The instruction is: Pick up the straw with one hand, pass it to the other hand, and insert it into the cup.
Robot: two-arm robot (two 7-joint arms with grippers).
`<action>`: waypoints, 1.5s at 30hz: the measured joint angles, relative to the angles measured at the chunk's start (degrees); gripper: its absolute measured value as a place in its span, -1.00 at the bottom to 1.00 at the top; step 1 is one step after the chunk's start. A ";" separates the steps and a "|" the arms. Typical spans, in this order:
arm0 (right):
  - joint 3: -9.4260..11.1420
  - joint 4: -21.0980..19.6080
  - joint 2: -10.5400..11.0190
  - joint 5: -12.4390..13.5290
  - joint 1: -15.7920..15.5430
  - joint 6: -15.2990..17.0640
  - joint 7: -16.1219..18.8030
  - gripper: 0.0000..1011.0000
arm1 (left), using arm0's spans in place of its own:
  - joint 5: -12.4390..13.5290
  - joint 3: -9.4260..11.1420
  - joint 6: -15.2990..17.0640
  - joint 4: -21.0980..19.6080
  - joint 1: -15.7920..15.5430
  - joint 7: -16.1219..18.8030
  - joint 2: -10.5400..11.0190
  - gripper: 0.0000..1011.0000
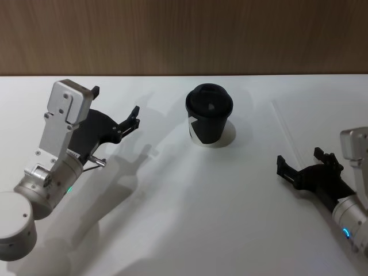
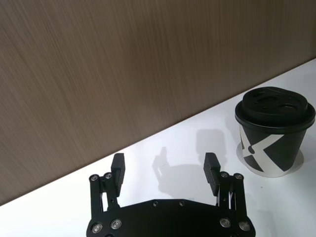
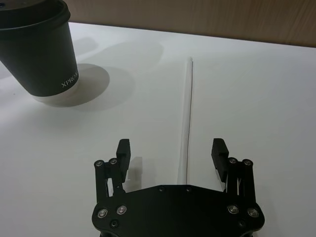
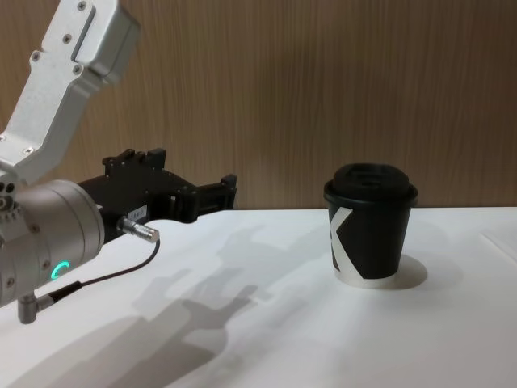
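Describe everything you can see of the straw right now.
The straw is thin, straight and white, nearly blending into the white table it lies flat on. It sits well apart from the cup, which stands to its left. Its near end runs between the open fingers of the right end effector, which hovers over it without gripping it. Its far end points toward the wooden wall.

We see a smooth white table [image 1: 172,213] carrying two things: a small black paper cup with a domed black lid [image 1: 209,115], standing upright, and a thin white straw [image 3: 187,113] lying flat to its right.
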 joint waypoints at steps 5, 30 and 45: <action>0.37 0.34 -0.23 0.00 0.05 -0.09 0.37 0.98 | 0.00 0.00 0.00 0.00 0.00 0.00 0.00 0.98; 1.79 0.04 -0.09 0.16 -0.40 1.71 2.49 0.98 | 0.00 0.00 0.00 0.00 0.00 0.00 0.00 0.98; 2.06 -0.54 0.17 -0.36 -0.39 3.59 3.71 0.98 | 0.00 0.00 0.00 0.00 0.00 0.00 0.00 0.98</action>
